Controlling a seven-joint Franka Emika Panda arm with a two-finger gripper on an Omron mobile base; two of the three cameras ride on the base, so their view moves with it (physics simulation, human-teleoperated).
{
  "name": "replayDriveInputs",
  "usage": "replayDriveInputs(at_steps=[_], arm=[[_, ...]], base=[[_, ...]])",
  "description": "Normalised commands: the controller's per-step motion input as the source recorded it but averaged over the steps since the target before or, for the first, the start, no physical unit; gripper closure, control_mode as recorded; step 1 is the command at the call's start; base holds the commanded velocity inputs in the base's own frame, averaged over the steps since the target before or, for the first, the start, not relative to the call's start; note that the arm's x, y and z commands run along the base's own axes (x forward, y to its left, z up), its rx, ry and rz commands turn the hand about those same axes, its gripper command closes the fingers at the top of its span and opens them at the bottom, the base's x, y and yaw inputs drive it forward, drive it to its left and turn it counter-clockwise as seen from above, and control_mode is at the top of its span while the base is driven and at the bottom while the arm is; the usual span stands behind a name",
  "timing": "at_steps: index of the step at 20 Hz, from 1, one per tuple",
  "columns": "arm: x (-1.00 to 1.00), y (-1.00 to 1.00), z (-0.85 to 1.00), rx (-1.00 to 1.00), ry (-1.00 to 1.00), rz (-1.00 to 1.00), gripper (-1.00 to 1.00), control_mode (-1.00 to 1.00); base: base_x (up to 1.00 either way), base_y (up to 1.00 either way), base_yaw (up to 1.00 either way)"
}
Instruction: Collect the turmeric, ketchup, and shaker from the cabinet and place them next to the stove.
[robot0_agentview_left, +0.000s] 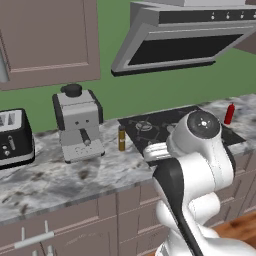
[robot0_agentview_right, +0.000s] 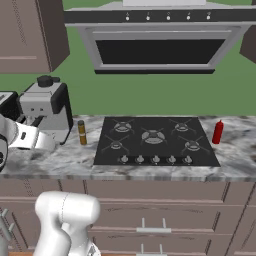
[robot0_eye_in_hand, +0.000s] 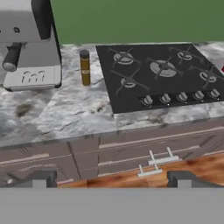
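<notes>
Drawer fronts (robot0_eye_in_hand: 131, 151) sit closest under my gripper (robot0_eye_in_hand: 111, 179), jaws wide, nothing held, hanging off the counter's near edge. Turmeric (robot0_eye_in_hand: 85, 67) stands upright on the marble counter (robot0_eye_in_hand: 65, 113), between the coffee machine (robot0_eye_in_hand: 28, 48) on its left and the stove (robot0_eye_in_hand: 162, 74) on its right, just beside the stove. Ketchup (robot0_agentview_right: 217, 132) stands upright near the stove's right side. No readable text on either; hood (robot0_agentview_right: 160, 35) controls too small to read.

The turmeric (robot0_eye_in_hand: 85, 67) was mustard-brown with a dark cap, the ketchup (robot0_agentview_right: 217, 132) red, the stove (robot0_agentview_right: 155, 140) black, the surface (robot0_eye_in_hand: 65, 118) grey-veined marble.
</notes>
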Motion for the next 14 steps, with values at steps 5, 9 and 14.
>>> replayDriveInputs(at_steps=[5,9,14], arm=[[-0.25,-0.02,-0.22,-0.07,0.04,0.00,-1.00,-1.00],[-0.01,-0.04,-0.11,-0.01,0.01,0.00,-1.00,-1.00],[-0.56,-0.25,-0.11,0.01,-0.10,0.11,-1.00,-1.00]], base=[[0.00,0.00,0.00],[0.00,0.00,0.00],[0.00,0.00,0.00]])
